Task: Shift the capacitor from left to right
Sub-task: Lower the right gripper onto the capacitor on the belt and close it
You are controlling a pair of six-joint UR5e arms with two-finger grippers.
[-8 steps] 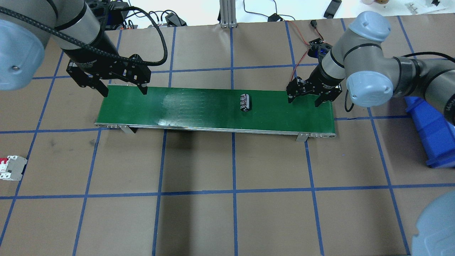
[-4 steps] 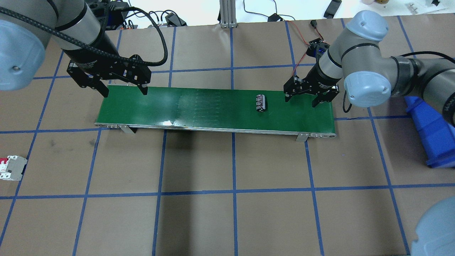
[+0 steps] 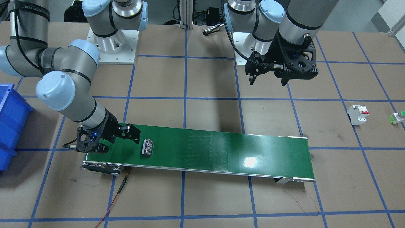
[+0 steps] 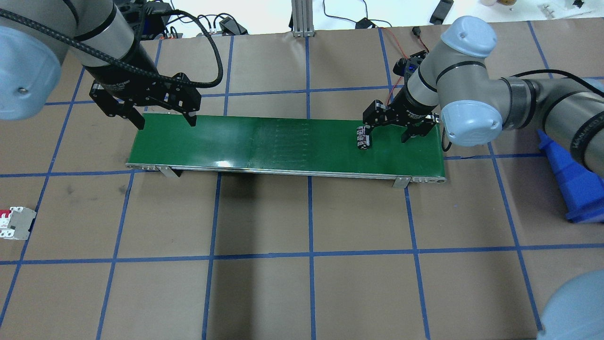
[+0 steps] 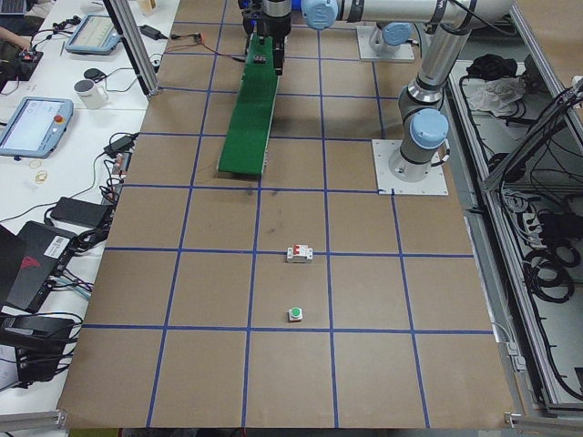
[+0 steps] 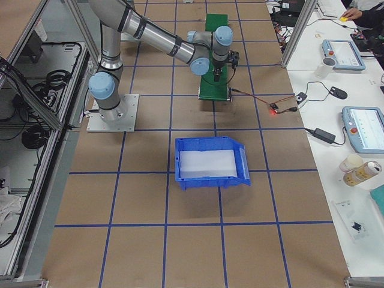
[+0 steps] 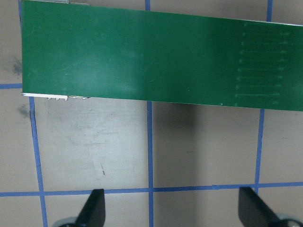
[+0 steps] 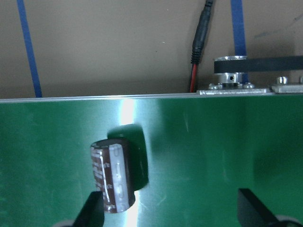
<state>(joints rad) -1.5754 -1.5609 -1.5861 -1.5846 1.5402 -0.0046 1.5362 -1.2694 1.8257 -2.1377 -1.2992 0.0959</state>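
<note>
capacitor further right on belt, right gripper shifted toward it

capacitor (image 4: 362, 137) now lies on its side near the right end of the green belt (image 4: 283, 141), just beside one finger of the right gripper (image 4: 388, 133). contact unclear. right gripper is spread, low over the belt. left gripper (image 4: 166, 123) is spread too, high over the bare table beside the belt, holding nothing. white breaker (image 4: 16, 223) sits on the desk (image 4: 306, 222) far left, blue bin (image 4: 575, 179) far right.

Table (image 4: 302, 293): conveyor (image 4: 283, 146), breaker (image 3: 358, 114), button (image 3: 398, 117), bin (image 6: 210, 162)
</note>
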